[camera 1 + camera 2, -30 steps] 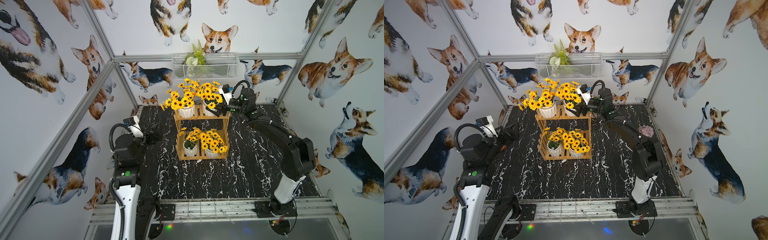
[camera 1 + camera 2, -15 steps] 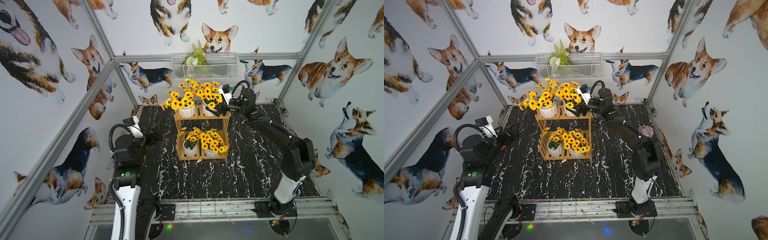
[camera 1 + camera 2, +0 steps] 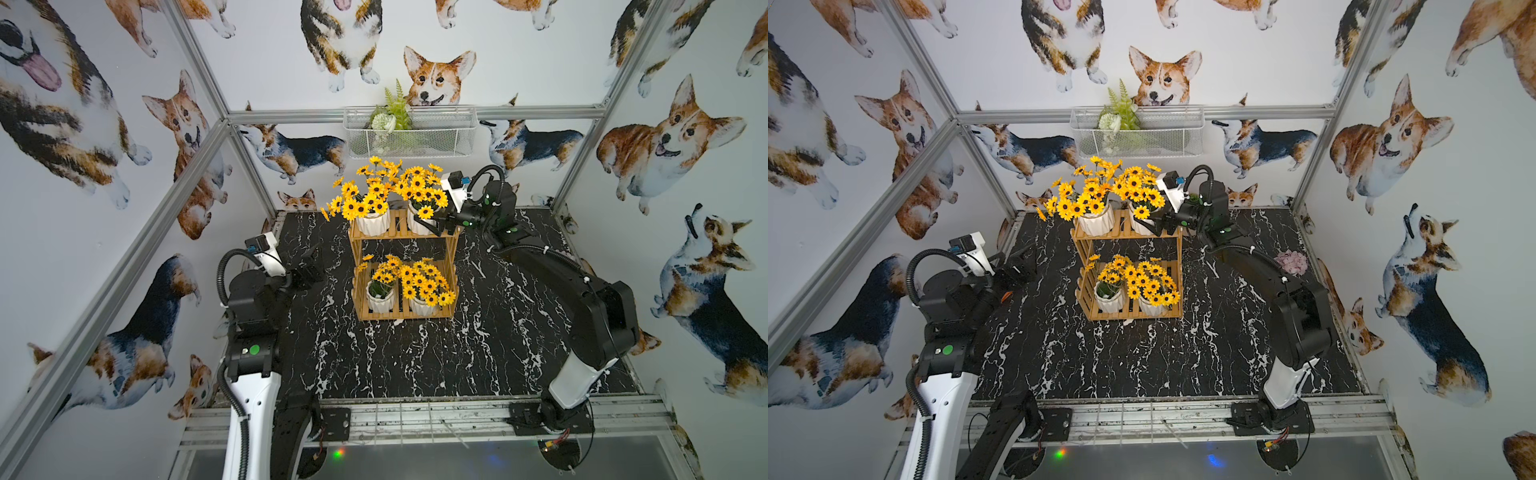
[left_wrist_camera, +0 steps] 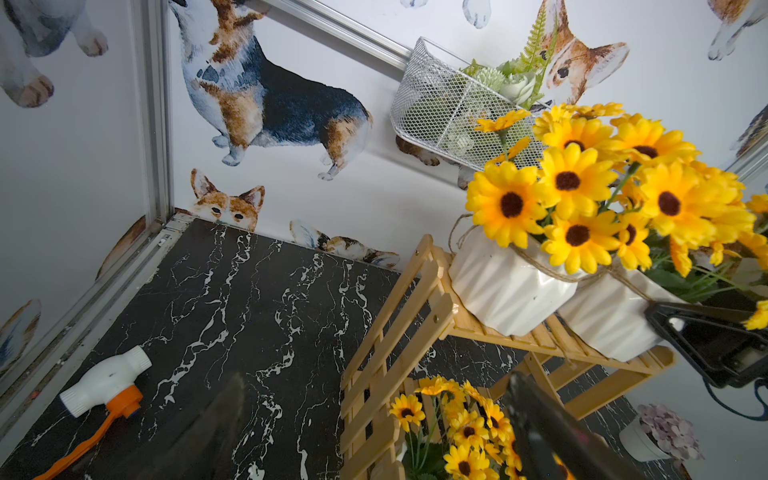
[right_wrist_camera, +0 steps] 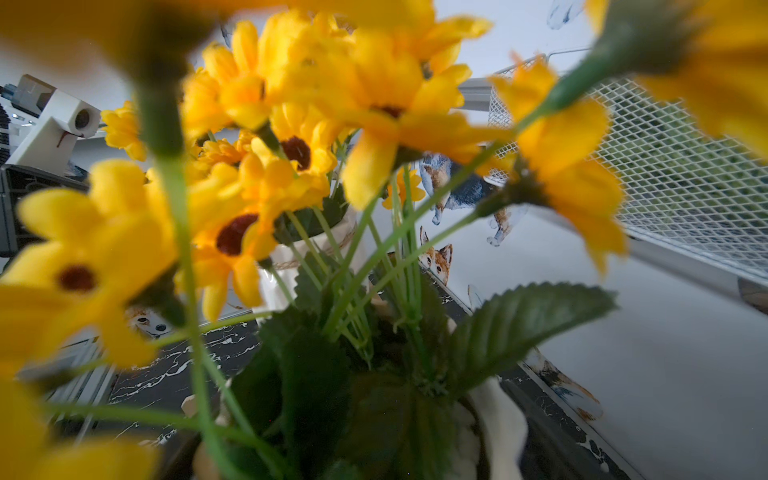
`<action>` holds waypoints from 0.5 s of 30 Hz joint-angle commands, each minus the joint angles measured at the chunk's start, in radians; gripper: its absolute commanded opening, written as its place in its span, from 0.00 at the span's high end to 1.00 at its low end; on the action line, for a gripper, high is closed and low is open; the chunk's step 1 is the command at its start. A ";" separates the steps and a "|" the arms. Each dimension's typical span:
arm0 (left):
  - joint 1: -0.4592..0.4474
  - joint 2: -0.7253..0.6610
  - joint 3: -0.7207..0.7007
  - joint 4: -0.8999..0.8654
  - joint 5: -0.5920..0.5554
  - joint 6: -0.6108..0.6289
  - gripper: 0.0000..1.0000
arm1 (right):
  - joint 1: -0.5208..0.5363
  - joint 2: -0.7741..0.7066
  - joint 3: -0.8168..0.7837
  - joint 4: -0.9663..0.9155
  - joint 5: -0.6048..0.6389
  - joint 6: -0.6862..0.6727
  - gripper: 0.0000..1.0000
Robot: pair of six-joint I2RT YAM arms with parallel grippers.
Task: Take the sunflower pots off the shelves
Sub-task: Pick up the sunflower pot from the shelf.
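Observation:
The shelves [image 3: 451, 266] stand at the middle back of the black marble table. Two sunflower pots sit on the upper tier, one at the left [image 3: 373, 222] and one at the right [image 3: 417, 224]. Two more sit on the lower tier [image 3: 380, 297] [image 3: 422, 307]. My right gripper [image 3: 438, 224] reaches in from the right, its jaws wide on either side of the upper right pot [image 5: 498, 415], which still rests on the slats. My left gripper [image 3: 311, 259] hangs open and empty left of the shelves [image 4: 395, 332], clear of them.
A white wire basket [image 3: 409, 133] with green plants hangs on the back wall just above the upper flowers. A pot of pale pink flowers [image 3: 1292, 262] stands on the table at the right. A white and orange tool [image 4: 104, 386] lies near the left wall.

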 commanded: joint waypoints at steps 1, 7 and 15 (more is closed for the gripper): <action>0.002 -0.005 0.008 0.000 -0.003 0.006 0.00 | 0.001 -0.032 -0.004 0.066 0.018 0.016 1.00; 0.002 -0.007 0.008 0.000 0.000 0.006 0.00 | 0.001 -0.071 -0.016 0.085 0.035 0.014 1.00; 0.002 -0.009 0.008 0.001 0.004 0.006 0.00 | 0.001 -0.130 -0.065 0.104 0.061 0.004 1.00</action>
